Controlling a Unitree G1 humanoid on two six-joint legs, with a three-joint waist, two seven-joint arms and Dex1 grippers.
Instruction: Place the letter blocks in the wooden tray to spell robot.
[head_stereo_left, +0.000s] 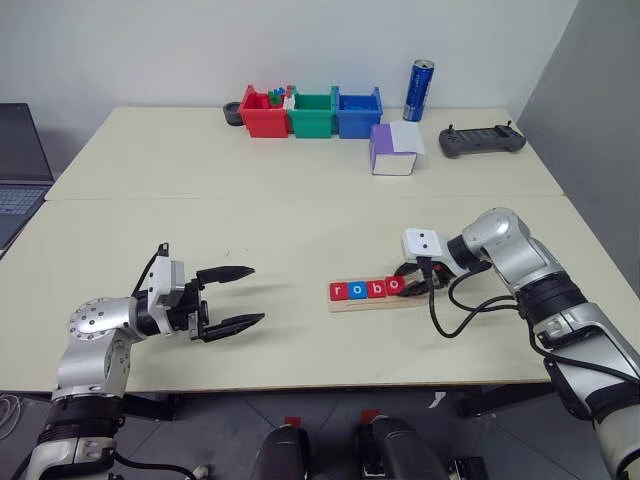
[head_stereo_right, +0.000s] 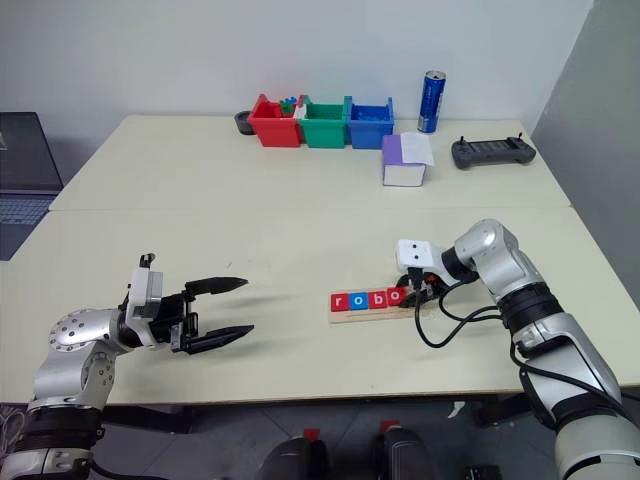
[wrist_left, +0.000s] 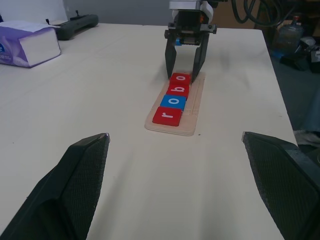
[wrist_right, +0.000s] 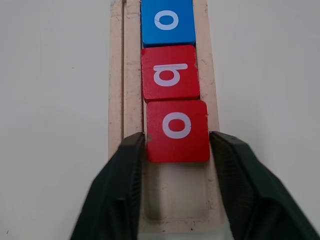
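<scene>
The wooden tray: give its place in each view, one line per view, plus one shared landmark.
Left eye view: wooden tray, lower centre-right on the table.
Right eye view: lower centre-right.
Left wrist view: centre, running away from the camera.
Right wrist view: centre, top to bottom.
Shared landmark: right end effector at the tray's end.

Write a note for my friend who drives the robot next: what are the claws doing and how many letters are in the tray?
Left claw: open, holding nothing, off to the left above the table.
Right claw: its fingers sit on either side of the second red o block at the tray; whether they have let go, I cannot tell.
Wooden tray: holds red r, blue o, red b, red o, in a row.
Done: four letters, spelling robo.
Left: the last slot is empty; the t goes there.
</scene>
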